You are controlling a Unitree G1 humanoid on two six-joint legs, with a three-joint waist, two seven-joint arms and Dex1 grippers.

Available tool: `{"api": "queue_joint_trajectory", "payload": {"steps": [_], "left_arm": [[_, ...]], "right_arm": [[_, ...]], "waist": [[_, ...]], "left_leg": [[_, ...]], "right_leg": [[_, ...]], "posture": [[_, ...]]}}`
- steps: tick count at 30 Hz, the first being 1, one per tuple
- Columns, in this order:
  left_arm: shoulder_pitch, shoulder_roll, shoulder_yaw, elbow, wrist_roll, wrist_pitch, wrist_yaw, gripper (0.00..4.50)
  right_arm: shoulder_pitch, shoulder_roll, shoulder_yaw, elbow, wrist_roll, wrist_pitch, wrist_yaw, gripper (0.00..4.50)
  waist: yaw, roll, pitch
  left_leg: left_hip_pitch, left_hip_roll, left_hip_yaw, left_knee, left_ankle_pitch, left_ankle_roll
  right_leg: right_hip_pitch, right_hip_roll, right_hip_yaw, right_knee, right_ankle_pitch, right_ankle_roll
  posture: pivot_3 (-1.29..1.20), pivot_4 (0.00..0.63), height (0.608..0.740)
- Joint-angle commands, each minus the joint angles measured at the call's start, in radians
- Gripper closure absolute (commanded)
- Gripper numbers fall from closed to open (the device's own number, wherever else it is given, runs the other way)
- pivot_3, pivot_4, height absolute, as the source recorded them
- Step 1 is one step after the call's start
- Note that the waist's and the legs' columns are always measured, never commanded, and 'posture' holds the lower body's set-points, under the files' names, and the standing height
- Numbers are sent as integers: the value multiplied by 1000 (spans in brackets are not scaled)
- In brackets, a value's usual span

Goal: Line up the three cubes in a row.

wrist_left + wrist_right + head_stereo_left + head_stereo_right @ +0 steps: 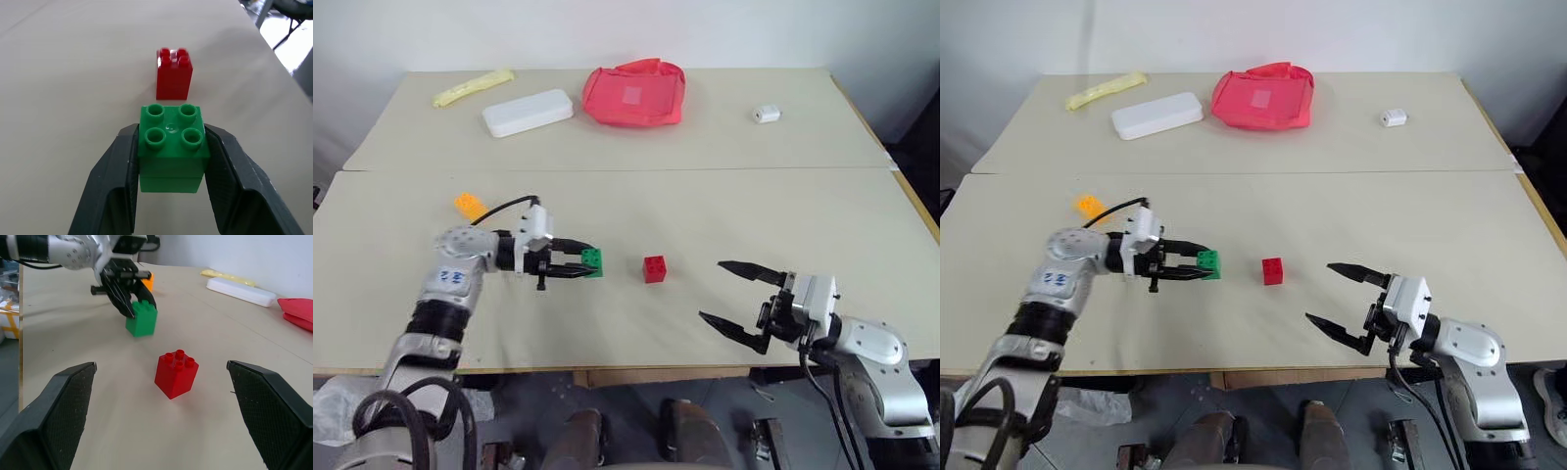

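No brand name or readable writing shows on any of the things; the left arm carries a small blue-marked sticker whose text is too small to read.

The green cube is a small studded plastic brick with four round studs on top and a seam across its side, as if two pieces are stacked. The red cube is the same sort of brick, also with four studs, standing upright on the pale surface. The orange cube lies farther back on the robot's left, beside the left arm's black cable and well apart from the other two.

The left gripper points toward the robot's right, and its two black fingers are clamped on the green cube, one against each side, with the studs facing up between them. The green cube sits near the red cube, to its left, with a gap of bare surface between them; whether it rests on the surface or hangs just above it cannot be told.

The right gripper hovers near the front edge, its fingers spread wide apart with nothing between them. The red cube lies ahead of them, untouched.

At the back lie a long white box, a yellow bag, a red pouch and a small white object.
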Motion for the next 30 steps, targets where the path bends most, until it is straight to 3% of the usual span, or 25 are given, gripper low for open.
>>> {"api": "queue_joint_trajectory", "payload": {"steps": [1,13,18,21,26,30], "left_arm": [[-67,-34,-4,130,45,-105,-52,3022],[-97,-60,23,261,92,-183,-72,3022],[-63,-19,87,124,6,-56,-115,1414],[42,61,171,-77,-52,4,-72,531],[347,166,390,-464,-177,221,129,531],[658,132,640,-663,-217,279,365,86]], "right_arm": [[46,4,-27,-79,4,-13,-44,0],[67,-7,-17,-106,3,-13,-86,0],[15,-12,8,-66,9,-11,-58,0],[-34,-5,33,-36,19,-7,-31,0],[-97,12,83,-13,49,22,7,0],[-172,65,123,8,34,20,-22,0]], "waist": [[7,-1,0],[19,-1,0],[14,-1,0],[9,-2,1],[-14,-1,0],[-16,-2,1]], "left_leg": [[0,0,0,0,0,0],[1,-2,1,1,0,2],[0,-1,2,1,0,2],[0,-1,1,1,0,2],[0,1,-1,0,0,1],[0,2,-2,0,0,0]], "right_leg": [[0,0,0,0,0,0],[0,-1,2,0,1,2],[0,-1,2,1,1,2],[-1,-3,3,1,1,2],[0,-7,6,0,1,1],[0,-7,10,-1,1,1]], "posture": [[0,150,740],[0,150,740],[0,150,740],[0,150,740],[0,150,740],[0,150,740]]}}
